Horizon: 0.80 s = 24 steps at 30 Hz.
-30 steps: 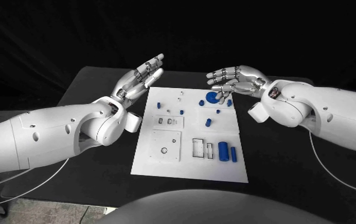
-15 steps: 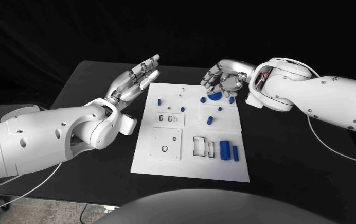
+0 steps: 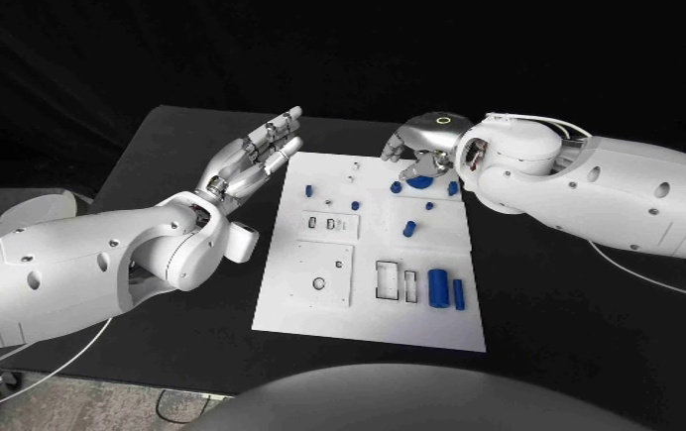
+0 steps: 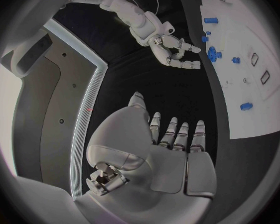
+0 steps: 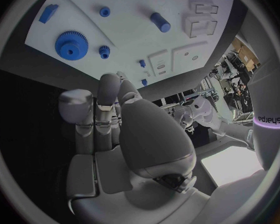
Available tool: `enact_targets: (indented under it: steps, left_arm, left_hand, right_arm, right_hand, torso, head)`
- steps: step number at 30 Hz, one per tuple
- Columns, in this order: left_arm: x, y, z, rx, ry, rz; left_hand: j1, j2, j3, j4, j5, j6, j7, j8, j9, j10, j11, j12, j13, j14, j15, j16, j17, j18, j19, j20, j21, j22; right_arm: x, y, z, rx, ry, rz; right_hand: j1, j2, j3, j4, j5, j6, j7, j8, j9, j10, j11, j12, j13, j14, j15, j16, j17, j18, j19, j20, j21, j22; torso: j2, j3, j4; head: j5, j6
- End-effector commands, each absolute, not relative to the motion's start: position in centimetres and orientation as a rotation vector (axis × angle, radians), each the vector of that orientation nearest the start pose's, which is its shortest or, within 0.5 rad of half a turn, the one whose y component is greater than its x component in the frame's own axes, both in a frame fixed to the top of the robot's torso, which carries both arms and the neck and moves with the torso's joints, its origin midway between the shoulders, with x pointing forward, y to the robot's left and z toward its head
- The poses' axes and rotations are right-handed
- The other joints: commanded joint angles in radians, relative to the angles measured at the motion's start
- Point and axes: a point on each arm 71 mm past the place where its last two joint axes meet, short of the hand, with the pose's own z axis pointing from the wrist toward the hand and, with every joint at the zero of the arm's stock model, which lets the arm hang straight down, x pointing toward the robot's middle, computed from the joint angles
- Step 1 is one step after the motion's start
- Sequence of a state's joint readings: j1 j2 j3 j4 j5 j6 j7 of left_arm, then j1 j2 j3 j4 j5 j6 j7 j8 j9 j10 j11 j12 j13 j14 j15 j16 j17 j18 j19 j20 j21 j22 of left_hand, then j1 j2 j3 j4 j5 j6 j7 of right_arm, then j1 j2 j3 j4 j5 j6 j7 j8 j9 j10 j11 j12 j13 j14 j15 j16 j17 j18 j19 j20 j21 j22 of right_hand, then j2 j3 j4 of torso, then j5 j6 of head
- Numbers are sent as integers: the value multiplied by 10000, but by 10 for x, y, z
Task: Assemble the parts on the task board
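- Task board lies mid-table.
- Gear sits at board's far edge, beneath right hand.
- Left hand is left of board.
- Two cylinders lie side by side near its right edge.

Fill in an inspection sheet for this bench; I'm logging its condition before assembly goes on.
Surface: black table, bare around the board.
Job's things: white task board lying flat; blue gear at its far end, blue cylinder near its front right corner, small blue parts between.
Clutter: nothing seen.
Hands: left hand open beside the board; right hand above the gear, holding nothing.
Cables: white cable under the right arm.
Surroundings: dark backdrop.
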State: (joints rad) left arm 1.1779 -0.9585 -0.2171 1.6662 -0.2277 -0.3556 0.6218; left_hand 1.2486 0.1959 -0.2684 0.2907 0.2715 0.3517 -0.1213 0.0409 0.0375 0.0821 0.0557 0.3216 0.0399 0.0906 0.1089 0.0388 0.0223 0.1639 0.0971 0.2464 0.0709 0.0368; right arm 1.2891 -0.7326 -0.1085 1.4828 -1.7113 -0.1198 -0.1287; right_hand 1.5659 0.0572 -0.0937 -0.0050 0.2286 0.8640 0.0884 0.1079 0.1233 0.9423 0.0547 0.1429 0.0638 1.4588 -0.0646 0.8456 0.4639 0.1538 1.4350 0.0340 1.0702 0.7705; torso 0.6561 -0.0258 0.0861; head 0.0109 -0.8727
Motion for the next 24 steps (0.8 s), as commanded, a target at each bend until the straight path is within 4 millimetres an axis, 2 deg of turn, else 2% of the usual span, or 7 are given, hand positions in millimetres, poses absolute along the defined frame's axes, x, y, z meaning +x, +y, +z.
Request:
enact_targets:
  steps: [1,6,9,12,16,21,24]
  left_arm:
    - [426,220,-218,-7773,14597,-15661]
    - [427,220,-219,-7761,14627,-15711]
    - [427,220,-219,-7758,14641,-15735]
    - [427,219,-219,-7757,14664,-15763]
    - [427,220,-219,-7763,14693,-15777]
    - [428,220,-220,-7765,14718,-15794]
    - [428,219,-220,-7768,14750,-15813]
  left_hand:
    - [113,-3,52,0,65,-39,68,-32,5,13,93,28,11,70,24,40,16,178,46,55,61,-3]
    - [132,11,53,2,92,-63,100,-38,2,5,104,12,9,71,30,39,16,178,50,63,64,-3]
    - [146,23,56,3,112,-58,111,-36,3,3,111,14,9,76,36,41,17,177,58,70,71,-1]
    - [156,34,59,3,129,-55,120,-35,4,4,118,21,10,87,43,45,20,178,63,76,75,0]
    - [162,41,61,3,140,-50,126,-34,5,5,123,24,11,99,49,50,22,178,70,80,80,1]
    - [177,56,63,5,156,-42,136,-31,7,4,131,24,11,113,64,56,25,179,85,92,92,5]
    - [178,58,63,6,158,-43,137,-31,7,4,132,22,10,116,66,57,26,179,88,94,93,6]
  right_arm:
    - [495,-153,-184,-6191,16723,4033]
    - [495,-157,-197,-6138,16876,3960]
    - [496,-159,-203,-6109,16999,3922]
    - [496,-162,-208,-6117,17174,3894]
    - [495,-164,-212,-6130,17311,3862]
    - [497,-165,-216,-6040,17299,3854]
    - [498,-165,-218,-5949,17194,3892]
  right_hand:
    - [11,-95,100,2,26,55,-126,-57,-18,-40,47,-66,22,-68,15,79,48,-196,-115,10,61,71]
    - [-67,-132,292,4,31,495,-113,30,36,118,81,-94,36,-109,37,172,108,-202,-178,40,166,217]
    - [-139,-149,355,35,30,577,-81,16,42,213,102,-88,43,-121,55,212,141,-202,-205,52,196,260]
    - [-211,-182,398,67,28,594,-65,-25,35,299,122,-81,48,-130,70,240,163,-201,-233,64,212,288]
    - [-206,-186,427,62,32,601,-76,-37,33,319,118,-84,47,-134,72,254,180,-205,-240,69,232,321]
    - [-191,-210,665,20,35,1090,-124,105,157,389,119,-159,30,-176,72,282,193,-201,-318,81,276,402]
    - [-224,-202,701,38,35,1127,-117,104,170,406,132,-168,30,-179,80,291,199,-202,-327,86,287,420]
  torso:
    - [62,4,89]
    - [52,6,113]
    - [39,0,92]
    - [11,-4,114]
    - [-6,-9,119]
    - [-31,-23,98]
    - [-36,-24,124]
  head:
    - [0,1]
    - [-36,1]
    - [-41,1]
    - [-57,1]
    - [-65,1]
    - [-64,1]
    - [-106,1]
